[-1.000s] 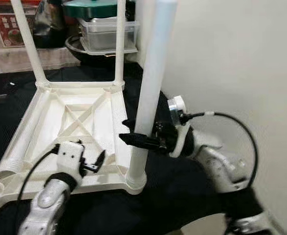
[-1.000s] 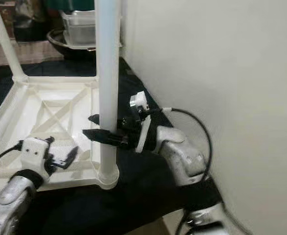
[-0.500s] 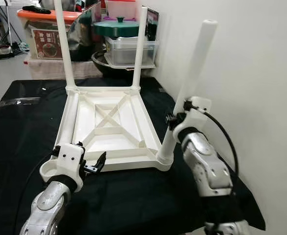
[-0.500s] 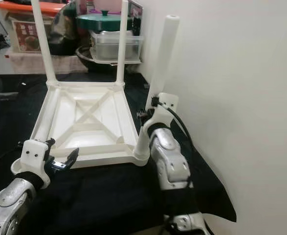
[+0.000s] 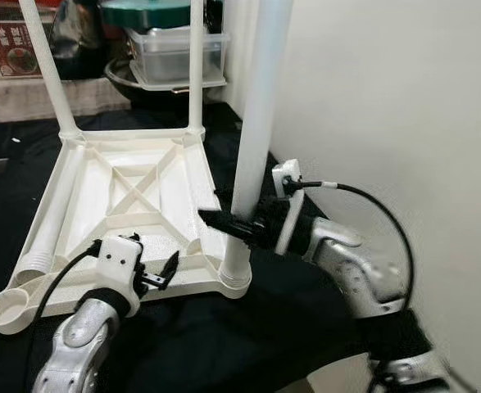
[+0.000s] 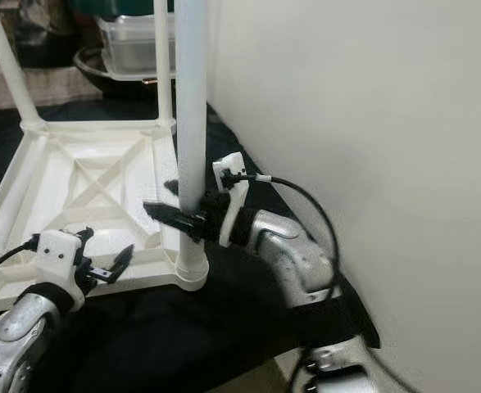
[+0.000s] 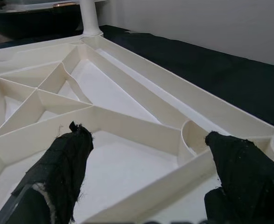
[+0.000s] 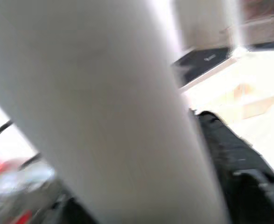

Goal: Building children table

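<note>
Since half a second ago the head view has barely changed, and the white leg (image 5: 255, 123) still stands nearly upright. The right gripper (image 5: 226, 219) pinches it low, above the near-right corner socket of the upturned children's table (image 5: 125, 205). At lower left, the left gripper (image 5: 160, 274) hovers spread over the table's near rim. A black cloth (image 5: 248, 327) covers the surface beside a cream wall (image 5: 387, 98). Far back stand clear containers (image 5: 170, 53); a red label's writing is unreadable.

- Table top (image 5: 121, 196): cream white, with white legs (image 5: 255, 123).
- Cloth (image 5: 306, 311): black.
- Wall (image 5: 387, 106): plain off-white.
- Pot lid (image 5: 146, 12): dark green.
- Arms: silver, black fingers (image 7: 64, 161).
</note>
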You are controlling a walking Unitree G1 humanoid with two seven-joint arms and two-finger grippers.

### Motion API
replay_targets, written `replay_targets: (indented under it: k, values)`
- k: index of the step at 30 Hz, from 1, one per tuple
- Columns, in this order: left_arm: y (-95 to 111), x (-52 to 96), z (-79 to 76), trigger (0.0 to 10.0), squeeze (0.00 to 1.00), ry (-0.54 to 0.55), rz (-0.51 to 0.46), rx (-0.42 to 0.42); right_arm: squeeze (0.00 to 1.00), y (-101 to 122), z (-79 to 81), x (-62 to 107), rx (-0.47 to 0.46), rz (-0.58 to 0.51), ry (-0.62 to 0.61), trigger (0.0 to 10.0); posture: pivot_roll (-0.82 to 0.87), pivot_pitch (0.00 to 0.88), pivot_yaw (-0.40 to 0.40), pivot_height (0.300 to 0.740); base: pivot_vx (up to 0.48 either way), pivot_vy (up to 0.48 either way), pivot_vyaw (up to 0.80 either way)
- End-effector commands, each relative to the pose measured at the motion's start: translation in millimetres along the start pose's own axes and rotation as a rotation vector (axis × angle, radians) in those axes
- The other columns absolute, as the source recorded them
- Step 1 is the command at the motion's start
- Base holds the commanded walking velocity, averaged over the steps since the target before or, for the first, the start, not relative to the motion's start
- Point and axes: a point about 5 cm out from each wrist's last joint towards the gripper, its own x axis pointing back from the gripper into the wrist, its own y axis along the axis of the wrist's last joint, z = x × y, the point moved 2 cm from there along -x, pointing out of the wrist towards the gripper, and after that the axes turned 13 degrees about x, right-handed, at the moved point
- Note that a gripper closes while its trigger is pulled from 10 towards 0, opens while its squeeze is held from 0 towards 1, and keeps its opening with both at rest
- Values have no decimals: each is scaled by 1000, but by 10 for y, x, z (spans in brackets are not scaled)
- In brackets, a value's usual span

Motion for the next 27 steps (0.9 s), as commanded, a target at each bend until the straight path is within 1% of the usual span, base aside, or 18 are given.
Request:
replay_targets:
  k: [1, 3, 4, 6, 7, 8, 9, 10, 12, 15, 16, 19, 20, 21, 22, 25, 26, 27]
  values:
    - [-21, 26, 29, 10000, 0, 15, 9, 7, 0, -110, 219, -78, -62, -7, 145, 0, 124, 0, -109, 740, 0, 0, 0]
    - [-20, 36, 41, 10000, 0, 19, 8, 6, 0, -280, 108, -144, -50, 63, -7, 0, 122, 0, -102, 740, 0, 0, 0]
    - [-20, 36, 41, 10000, 0, 19, 8, 6, 0, -280, 108, -144, -50, 63, -7, 0, 122, 0, -102, 740, 0, 0, 0]
    - [-21, 48, 52, 10000, 0, 20, 11, 4, 0, -633, -335, -115, -64, 259, -540, 0, 118, 0, -96, 740, 0, 0, 0]
    - [-21, 48, 52, 10000, 0, 20, 11, 4, 0, -633, -335, -115, -64, 259, -540, 0, 118, 0, -96, 740, 0, 0, 0]
    - [-23, 50, 53, 10000, 0, 19, 13, 4, 0, -770, -530, 72, -90, 356, -812, 0, 109, 0, -89, 740, 0, 0, 0]
    - [-23, 50, 53, 10000, 0, 19, 13, 4, 0, -770, -530, 72, -90, 356, -812, 0, 109, 0, -89, 740, 0, 0, 0]
    - [-27, 44, 49, 10000, 0, 16, 15, 4, 0, -883, -618, 374, -98, 437, -1075, 0, 106, 0, -87, 740, 0, 0, 0]
    - [-30, 31, 41, 10000, 0, 13, 16, 4, 0, -989, -574, 675, -100, 525, -1291, 0, 91, 0, -75, 740, 0, 0, 0]
    - [-30, 19, 31, 10000, 0, 8, 17, 3, 0, -1003, -418, 508, -129, 504, -1191, 0, 88, 0, -70, 740, 0, 0, 0]
    - [-31, 12, 26, 10000, 0, 6, 18, 3, 0, -947, -356, 365, -100, 470, -1091, 9373, 84, 0, -66, 740, 0, 0, 0]
    - [-32, 9, 24, 10000, 0, 4, 19, 3, 0, -863, -294, 207, -100, 388, -984, 10000, 84, 0, -66, 740, 0, 0, 0]
    - [-33, 7, 24, 10000, 0, 1, 20, 4, 1000, -739, -245, 80, -113, 282, -881, 10000, 79, 0, -62, 740, 0, 0, 0]
    - [-33, 7, 24, 10000, 0, 1, 20, 4, 1000, -739, -245, 80, -113, 282, -881, 10000, 79, 0, -62, 740, 0, 0, 0]
    - [-33, 4, 24, 10000, 0, -2, 20, 5, 1000, -608, -207, -47, -115, 196, -736, 10000, 83, 0, -65, 740, 0, 0, 0]
    - [-33, 0, 23, 10000, 0, -4, 20, 5, 1000, -475, -217, -117, -99, 131, -617, 10000, 80, 0, -67, 740, 0, 0, 0]
    - [-33, -4, 23, 10000, 0, -5, 20, 6, 561, -306, -270, -158, -69, 66, -485, 10000, 83, 0, -70, 740, 0, 0, 0]
    - [-33, -4, 23, 10000, 0, -5, 20, 6, 561, -306, -270, -158, -69, 66, -485, 10000, 83, 0, -70, 740, 0, 0, 0]
